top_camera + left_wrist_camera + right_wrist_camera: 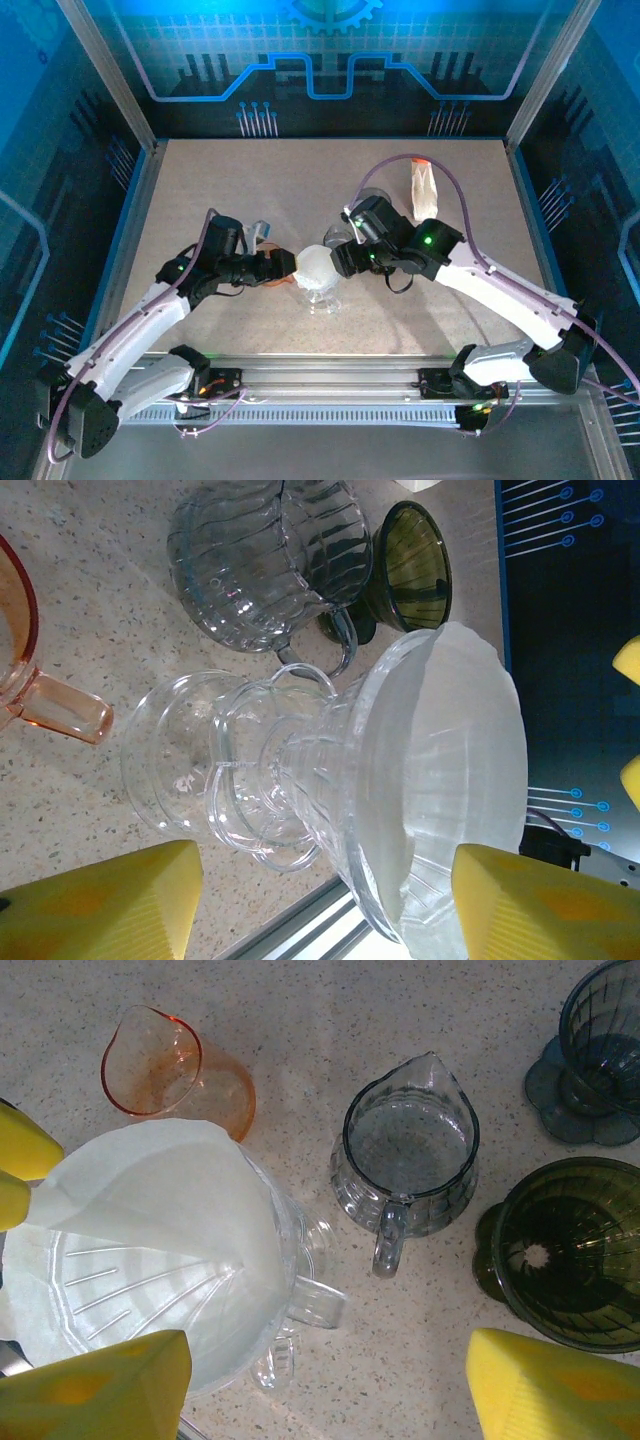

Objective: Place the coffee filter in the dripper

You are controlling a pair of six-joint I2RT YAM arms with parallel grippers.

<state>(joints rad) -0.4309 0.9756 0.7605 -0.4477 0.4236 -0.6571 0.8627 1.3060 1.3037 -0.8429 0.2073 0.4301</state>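
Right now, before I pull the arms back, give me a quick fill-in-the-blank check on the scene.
The white filter sits inside the ___ glass dripper.
The jug next to it is tinted ___.
Beside the blue-grey dripper stands a second dripper, dark ___.
Missing words: clear; orange; green.

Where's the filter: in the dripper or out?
In. The white filter sits opened inside the clear dripper, lining its cone.

Filter (312, 264) in dripper (323, 297), between left tool (284, 268) and right tool (340, 256).
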